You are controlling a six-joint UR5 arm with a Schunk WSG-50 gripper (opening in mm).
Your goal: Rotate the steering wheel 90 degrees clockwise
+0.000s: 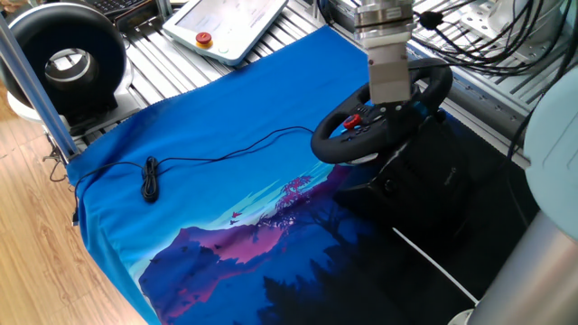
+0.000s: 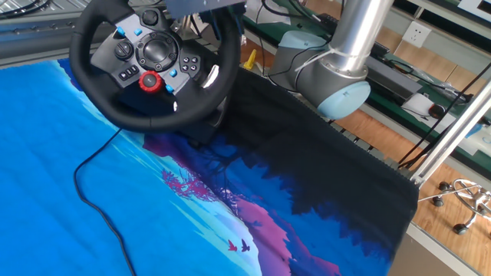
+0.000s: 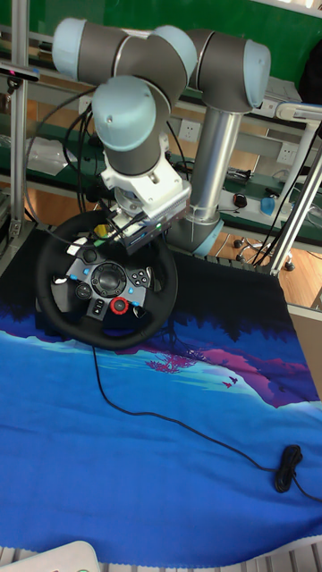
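The steering wheel is black and padded, with red and blue hub buttons, and stands tilted on its black base at the far right of the blue cloth. It also shows in the other fixed view as the steering wheel and in the tall view as the steering wheel. My gripper comes down from above onto the wheel's upper rim and looks shut on it. In the other fixed view the gripper is blurred at the top edge. In the tall view the gripper sits over the rim's upper right part.
A black ring-shaped device with a white centre stands at the back left behind a metal post. A white pendant lies behind the cloth. A thin black cable runs to a coil. The arm's base stands beside the wheel.
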